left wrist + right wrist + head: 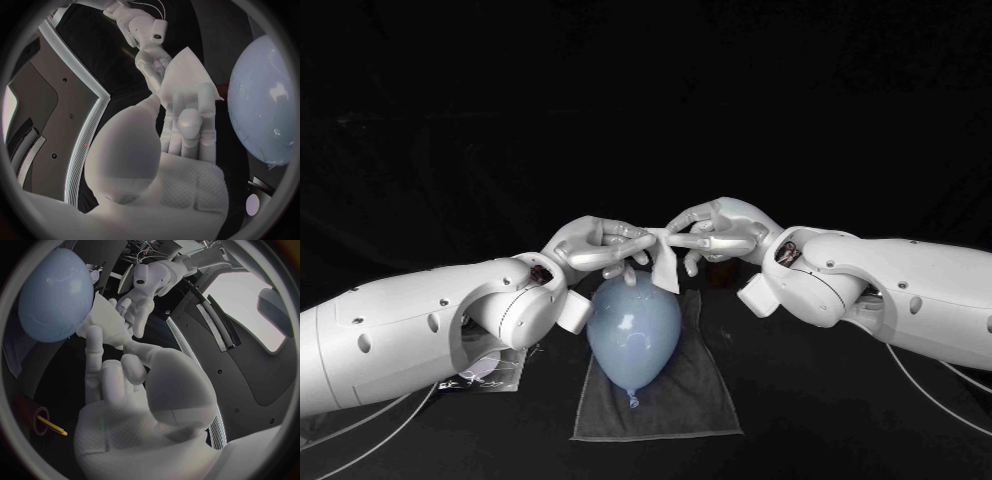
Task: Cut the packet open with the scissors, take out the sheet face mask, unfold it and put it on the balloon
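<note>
Pale-blue, one balloon (pixel 635 325) lies lengthwise on one grey cloth (pixel 689 405), knot toward the robot. Left hand (pixel 596 245) and right hand (pixel 718 228) both pinch one white sheet mask (pixel 664 265) above its far end.

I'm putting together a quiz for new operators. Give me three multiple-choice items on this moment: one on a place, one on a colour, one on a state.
1. Where does the balloon lie?
A. on a grey cloth
B. in a bowl
C. on a red plate

2. What colour is the balloon?
A. red
B. pale blue
C. green

3. What state is the mask in?
A. spread flat over the balloon
B. sealed inside its packet
C. held up between the left hand and the right hand

Answers:
1 A, the head view shows the cloth under the balloon.
2 B, it looks pale blue in all three views.
3 C, both hands' fingers meet on the hanging white sheet.
</note>
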`<act>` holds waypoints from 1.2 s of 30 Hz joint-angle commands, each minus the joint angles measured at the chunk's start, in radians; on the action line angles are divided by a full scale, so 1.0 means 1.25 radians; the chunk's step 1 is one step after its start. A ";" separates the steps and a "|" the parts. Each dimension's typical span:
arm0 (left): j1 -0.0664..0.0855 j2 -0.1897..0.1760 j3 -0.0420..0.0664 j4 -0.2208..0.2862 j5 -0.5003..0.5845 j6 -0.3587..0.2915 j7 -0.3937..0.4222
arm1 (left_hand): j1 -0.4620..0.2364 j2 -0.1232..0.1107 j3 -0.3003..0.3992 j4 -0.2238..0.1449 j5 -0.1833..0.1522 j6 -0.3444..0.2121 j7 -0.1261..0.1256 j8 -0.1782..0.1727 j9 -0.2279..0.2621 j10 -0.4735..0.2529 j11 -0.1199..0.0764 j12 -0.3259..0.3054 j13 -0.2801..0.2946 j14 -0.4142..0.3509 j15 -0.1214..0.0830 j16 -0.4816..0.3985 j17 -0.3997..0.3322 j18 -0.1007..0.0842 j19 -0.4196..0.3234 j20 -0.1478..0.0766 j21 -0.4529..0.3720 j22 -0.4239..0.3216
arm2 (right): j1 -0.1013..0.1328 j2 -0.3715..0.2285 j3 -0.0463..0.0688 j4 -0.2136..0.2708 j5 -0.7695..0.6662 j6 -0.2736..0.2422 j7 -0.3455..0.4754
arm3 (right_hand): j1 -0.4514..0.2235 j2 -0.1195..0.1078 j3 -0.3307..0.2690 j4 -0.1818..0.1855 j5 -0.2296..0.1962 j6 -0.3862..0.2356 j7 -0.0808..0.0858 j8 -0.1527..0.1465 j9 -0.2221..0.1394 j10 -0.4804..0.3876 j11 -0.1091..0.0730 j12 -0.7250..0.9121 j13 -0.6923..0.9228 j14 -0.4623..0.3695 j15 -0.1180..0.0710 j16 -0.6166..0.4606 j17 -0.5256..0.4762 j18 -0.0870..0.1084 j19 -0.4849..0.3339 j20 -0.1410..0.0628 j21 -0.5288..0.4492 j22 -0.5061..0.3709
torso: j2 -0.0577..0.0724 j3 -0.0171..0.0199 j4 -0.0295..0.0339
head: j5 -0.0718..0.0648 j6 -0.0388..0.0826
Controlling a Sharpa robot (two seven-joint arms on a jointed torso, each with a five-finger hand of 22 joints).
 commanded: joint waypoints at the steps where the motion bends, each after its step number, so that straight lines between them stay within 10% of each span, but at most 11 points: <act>1: 0.000 0.000 0.001 -0.001 0.053 0.018 0.009 | -0.008 0.003 -0.004 0.000 -0.001 -0.002 0.000 -0.001 0.000 0.000 0.002 0.004 0.002 -0.002 0.005 -0.004 -0.001 0.007 -0.007 0.000 0.005 0.001 | 0.000 -0.001 0.001 0.002 -0.008 0.004 0.010 | 0.003 0.012 0.001 -0.006 0.002 0.009 0.010 0.002 0.000 -0.001 0.005 0.001 0.002 0.001 0.003 -0.001 0.002 0.010 0.000 0.000 -0.003 0.001 | 0.000 0.0002 -0.0002 | 0.000 0.000; 13: 0.000 0.002 0.000 -0.006 0.078 0.028 -0.021 | -0.022 0.023 -0.013 0.002 -0.001 0.004 -0.002 0.002 0.002 -0.001 0.000 0.022 0.014 -0.004 0.005 -0.002 0.002 0.009 -0.014 0.003 0.010 0.006 | -0.002 -0.002 0.001 0.007 -0.023 0.006 0.014 | 0.004 0.011 0.001 -0.010 0.002 0.010 0.010 0.001 -0.001 -0.001 0.005 0.000 0.002 0.000 0.003 -0.001 0.001 0.010 0.000 0.000 -0.003 0.002 | 0.000 0.0000 0.0006 | 0.000 -0.001; 27: 0.000 0.005 0.000 -0.010 0.080 0.053 -0.119 | -0.295 0.135 -0.158 0.007 -0.001 0.027 -0.018 0.026 0.015 0.003 -0.012 0.095 0.067 0.031 -0.005 0.051 0.061 0.006 0.000 -0.003 0.059 0.054 | -0.004 0.000 0.001 0.012 -0.033 0.009 0.019 | 0.006 0.011 0.001 -0.014 0.002 0.011 0.010 0.001 -0.001 0.000 0.005 0.002 0.004 0.001 0.003 -0.001 0.003 0.010 0.000 0.000 -0.002 0.003 | 0.000 -0.0001 0.0003 | 0.002 -0.001; 36: 0.000 0.008 0.000 -0.008 0.081 0.070 -0.129 | -0.313 0.156 -0.179 0.006 -0.001 0.037 -0.024 0.034 0.019 0.011 -0.017 0.108 0.076 0.049 -0.010 0.078 0.091 0.001 0.017 -0.008 0.090 0.090 | -0.004 0.002 0.001 0.012 -0.043 0.018 0.017 | 0.006 0.010 0.001 -0.015 0.002 0.011 0.010 0.000 -0.001 0.001 0.005 0.002 0.005 0.001 0.003 -0.001 0.002 0.010 0.000 0.000 -0.002 0.003 | 0.000 -0.0004 0.0003 | 0.002 -0.002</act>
